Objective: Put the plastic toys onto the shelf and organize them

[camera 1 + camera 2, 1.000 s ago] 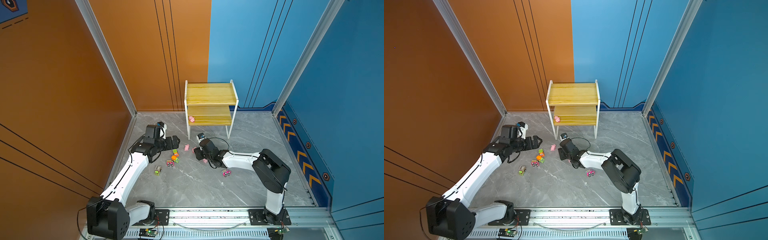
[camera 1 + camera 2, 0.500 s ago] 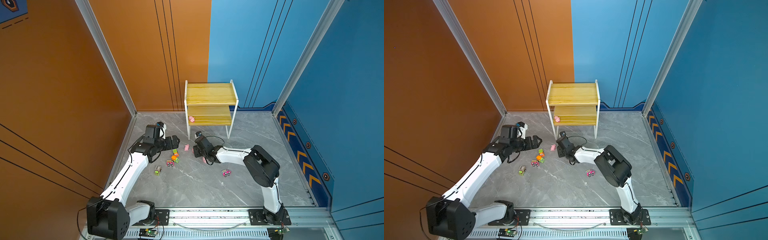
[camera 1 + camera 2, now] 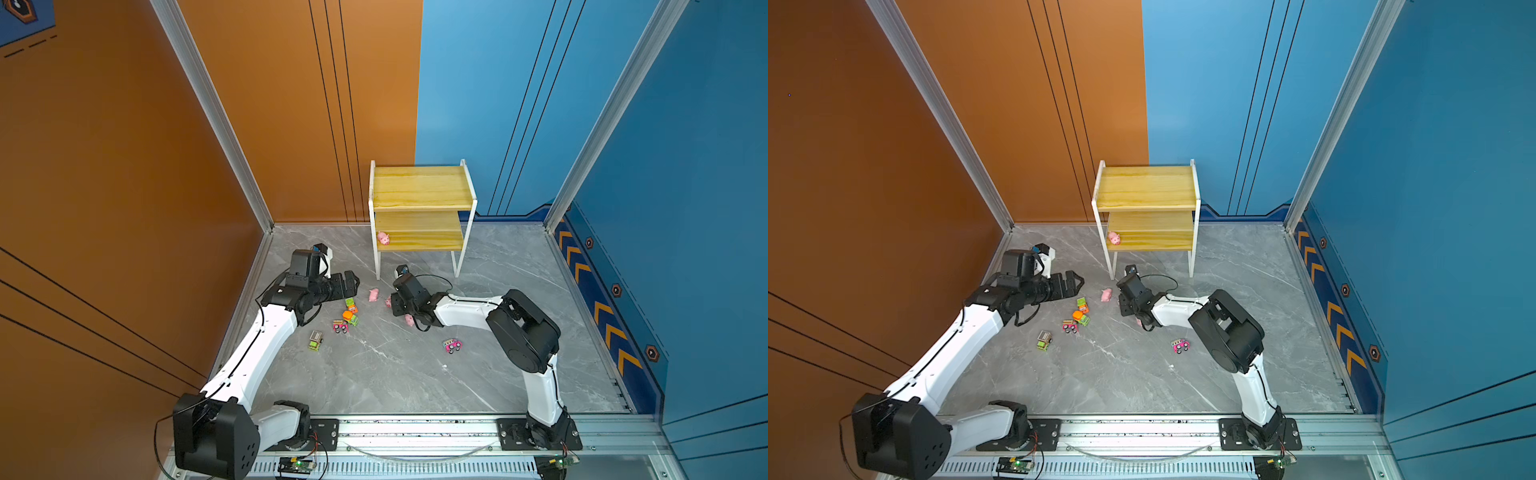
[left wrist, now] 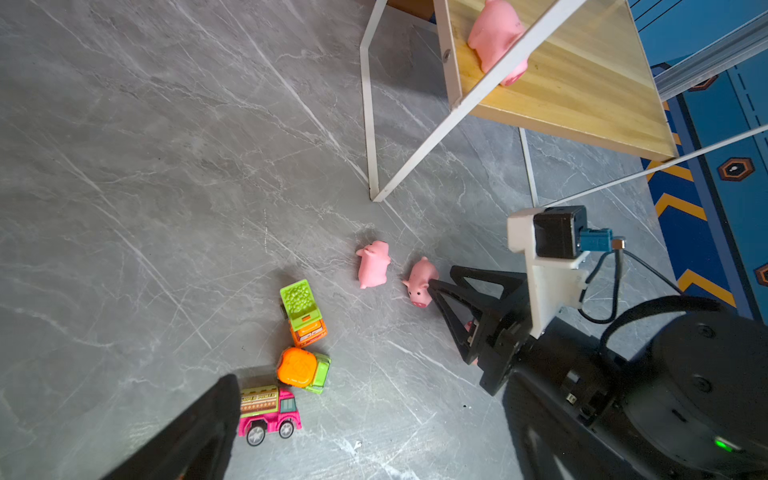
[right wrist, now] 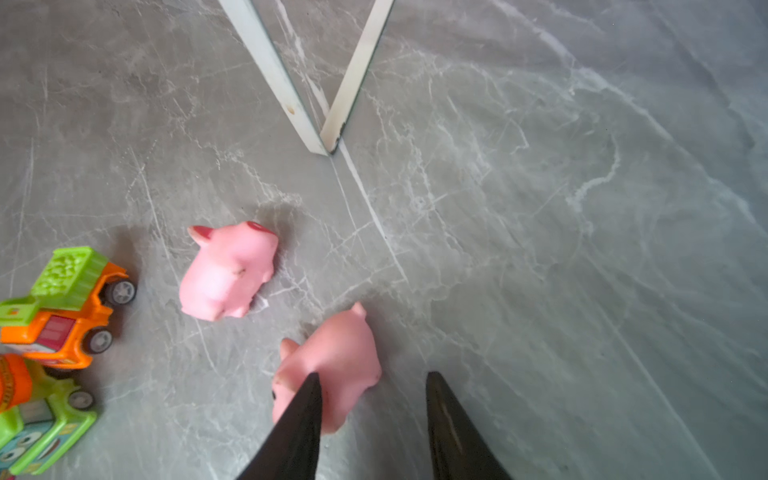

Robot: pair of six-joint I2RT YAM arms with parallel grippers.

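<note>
**Right gripper is hanging low beside a pig in front of the shelf**

The shelf (image 3: 419, 187) is standing at the back of the grey floor (image 3: 395, 382), close to the walls. One pink toy, the shelf pig (image 3: 383, 238), is sitting at the left end of the lower board, next to the white frame.

The right gripper (image 5: 372, 374) is hanging low over the floor, just in front of the shelf's front left leg (image 5: 270, 70). Its two black fingers are standing apart with bare floor showing between them, so it is open and gripping nothing. One finger (image 5: 303, 415) is overlapping the near pig (image 5: 336, 357), which is lying at the outer side of that finger and not between the pair. In the left wrist view the fingertip is meeting this pig's flank. A second pig (image 5: 228, 270) is lying on its side just beside it, toward the trucks. A fourth pig (image 3: 409, 319) is peeking out from under the right arm's wrist.

The left gripper (image 3: 1077, 284) is hovering with its jaws spread wide and holding nothing, near a tight cluster of three trucks. In that cluster the dump truck (image 4: 302, 309), green and orange, is lying nearest the pigs. The mixer truck (image 4: 303, 370) is sitting right next to it, and the pink truck (image 4: 266, 411) is pressing against the mixer. A boxy green truck (image 3: 315, 340) is resting apart from the cluster, near the left arm. A lone pink truck (image 3: 452, 345) is sitting well apart from the others, on the open floor in front of the right arm.
</note>
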